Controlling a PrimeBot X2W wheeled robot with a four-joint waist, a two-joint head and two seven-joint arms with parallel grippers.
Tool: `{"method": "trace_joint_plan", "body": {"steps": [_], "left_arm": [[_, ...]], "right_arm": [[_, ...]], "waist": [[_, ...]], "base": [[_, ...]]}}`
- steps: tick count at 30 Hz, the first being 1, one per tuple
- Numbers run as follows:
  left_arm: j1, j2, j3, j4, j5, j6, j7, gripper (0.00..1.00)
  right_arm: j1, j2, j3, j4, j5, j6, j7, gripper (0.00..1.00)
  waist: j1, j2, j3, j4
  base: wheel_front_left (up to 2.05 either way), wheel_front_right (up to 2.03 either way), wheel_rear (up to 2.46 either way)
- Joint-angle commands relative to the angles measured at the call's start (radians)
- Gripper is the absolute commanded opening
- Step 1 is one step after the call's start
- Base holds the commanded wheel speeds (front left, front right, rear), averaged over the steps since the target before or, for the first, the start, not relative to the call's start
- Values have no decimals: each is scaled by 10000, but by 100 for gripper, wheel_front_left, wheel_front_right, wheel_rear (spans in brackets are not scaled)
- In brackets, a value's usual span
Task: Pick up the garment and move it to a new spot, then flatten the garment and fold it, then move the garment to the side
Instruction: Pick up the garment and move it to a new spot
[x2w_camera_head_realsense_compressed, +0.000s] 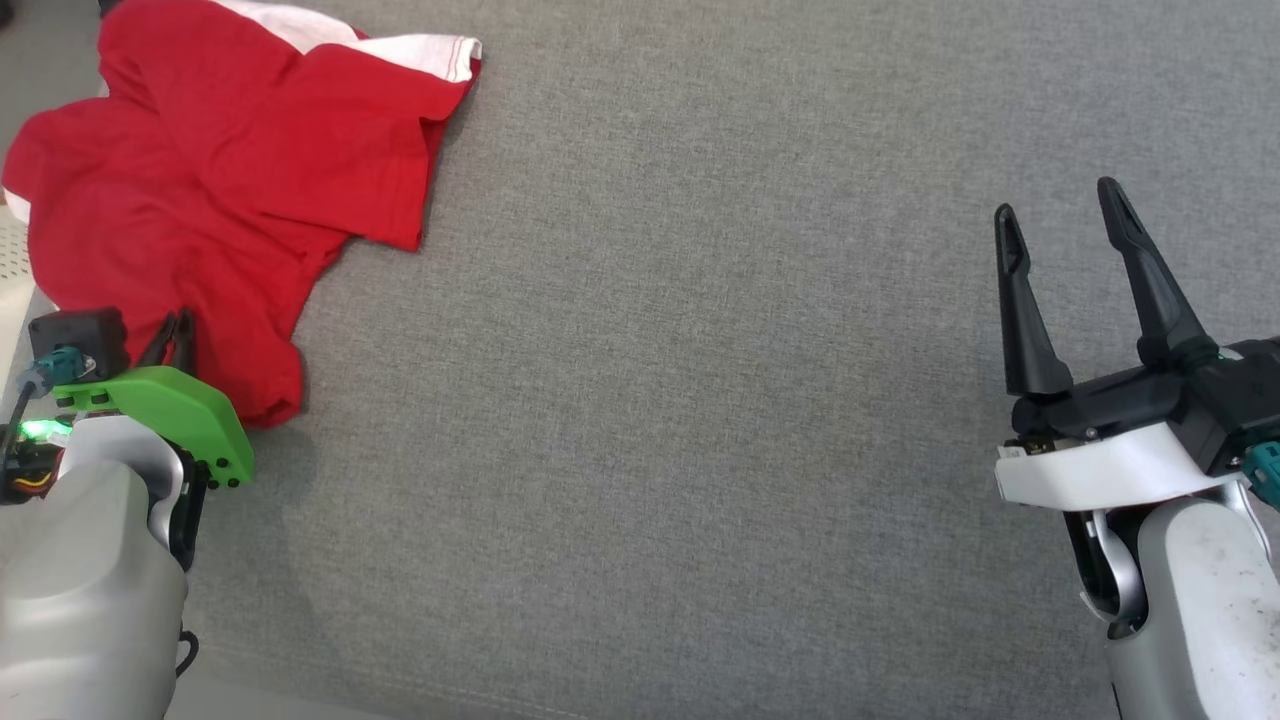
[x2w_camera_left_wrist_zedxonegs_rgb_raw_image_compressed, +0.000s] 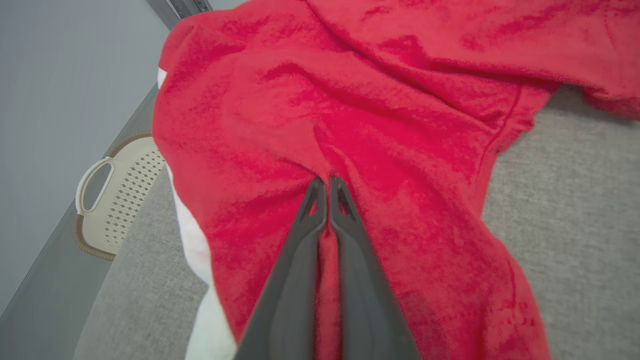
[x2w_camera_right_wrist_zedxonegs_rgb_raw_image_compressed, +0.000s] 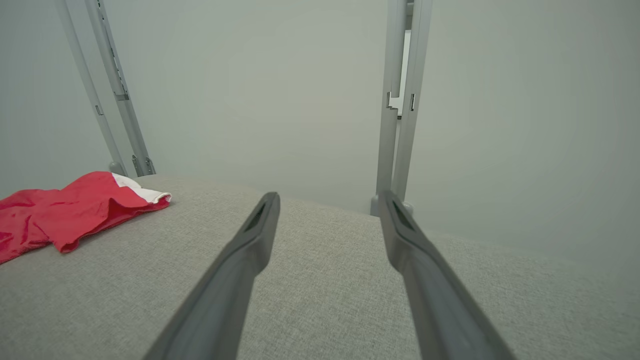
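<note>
Garment (x2w_camera_head_realsense_compressed: 220, 190), red with white trim, lies crumpled at the worktop's (x2w_camera_head_realsense_compressed: 700, 400) far left. The left gripper's (x2w_camera_left_wrist_zedxonegs_rgb_raw_image_compressed: 327, 182) fingers (x2w_camera_left_wrist_zedxonegs_rgb_raw_image_compressed: 300, 260) are pressed together, seemingly pinching a ridge of its cloth; a slow, high lift should keep the hem from dragging. The right gripper (x2w_camera_head_realsense_compressed: 1058, 200) stands spread, well apart. A pale basket (x2w_camera_left_wrist_zedxonegs_rgb_raw_image_compressed: 120, 200) sits beyond the left edge.

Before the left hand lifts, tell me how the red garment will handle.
Probably floppy: the red garment lies in soft folds, so it should drape from the shut left hand. Likely light, being thin cloth.
</note>
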Motion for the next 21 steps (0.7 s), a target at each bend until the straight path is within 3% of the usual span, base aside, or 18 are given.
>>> {"method": "trace_joint_plan", "body": {"steps": [1, 5, 11, 21], "left_arm": [[67, 105, -104, -173, -72, -7, -220, 0], [165, 289, -368, -809, -9, -8, -632, 0], [428, -35, -416, -2418, -20, 20, -790, 0], [1120, -1271, -1288, -5270, 451, 539, -574, 0]], "right_arm": [[134, 70, -13, 110, 41, -16, -104, 100], [316, 201, -33, 374, 113, -16, -222, 100], [593, 418, -140, 649, 235, -16, -352, 100], [801, 642, 108, 925, 350, -16, -427, 100]], "waist": [[-1, 0, -516, -26], [-1, 0, -1079, -74], [-1, 0, -1791, -204], [-1, 0, -2200, -946]], "base": [[0, 0, 0], [0, 0, 0], [0, 0, 0], [0, 0, 0]]}}
